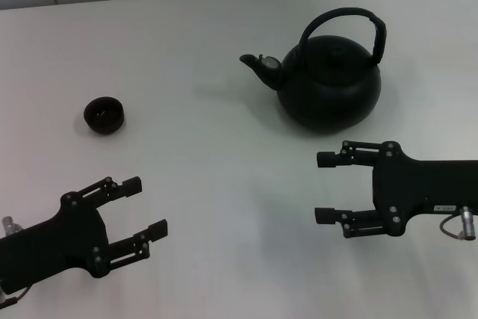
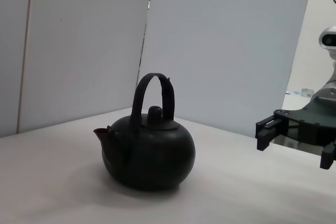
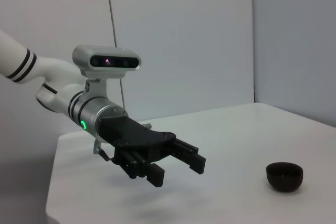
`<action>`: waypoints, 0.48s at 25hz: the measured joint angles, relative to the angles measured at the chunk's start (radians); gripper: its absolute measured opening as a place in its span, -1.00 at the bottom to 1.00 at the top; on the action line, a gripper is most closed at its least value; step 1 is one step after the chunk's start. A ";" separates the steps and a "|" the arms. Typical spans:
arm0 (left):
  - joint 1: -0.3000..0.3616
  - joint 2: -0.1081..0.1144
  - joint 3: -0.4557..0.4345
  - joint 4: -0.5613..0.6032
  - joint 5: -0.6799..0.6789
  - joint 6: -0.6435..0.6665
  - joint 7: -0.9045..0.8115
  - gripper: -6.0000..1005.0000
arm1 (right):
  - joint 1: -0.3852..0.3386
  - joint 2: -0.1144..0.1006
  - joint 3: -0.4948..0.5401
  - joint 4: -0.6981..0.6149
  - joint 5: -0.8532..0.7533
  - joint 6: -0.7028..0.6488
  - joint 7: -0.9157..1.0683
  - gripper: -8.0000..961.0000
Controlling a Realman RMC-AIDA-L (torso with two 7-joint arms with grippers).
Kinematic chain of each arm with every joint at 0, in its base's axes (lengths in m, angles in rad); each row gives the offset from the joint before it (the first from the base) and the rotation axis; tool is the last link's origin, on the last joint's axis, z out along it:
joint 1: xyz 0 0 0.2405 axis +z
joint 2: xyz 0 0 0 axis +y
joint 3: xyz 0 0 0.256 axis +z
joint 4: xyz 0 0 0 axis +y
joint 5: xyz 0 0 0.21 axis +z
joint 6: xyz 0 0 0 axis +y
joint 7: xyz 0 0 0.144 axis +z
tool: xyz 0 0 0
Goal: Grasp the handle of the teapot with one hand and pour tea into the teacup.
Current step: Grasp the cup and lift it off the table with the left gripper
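Teapot [image 1: 328,84]: upright on the white table [image 1: 209,184], far right side, spout [image 1: 258,65] aimed toward the cup's side.
Handle [image 1: 351,20]: arched hoop standing up over the lid [image 2: 155,116], nothing touching it.
Teacup [image 1: 104,115]: on the table's left, well apart from the teapot, upright.
Right gripper [image 1: 326,187]: just nearer than the teapot, above the table, claw wide, holding nothing.
Left gripper [image 1: 146,205]: near left, nearer than the teacup, claw wide, holding nothing.
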 joint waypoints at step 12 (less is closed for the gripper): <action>-0.006 -0.004 0.002 0.000 -0.005 -0.008 0.000 0.56 | 0.013 0.000 -0.012 -0.003 0.001 0.018 -0.001 0.64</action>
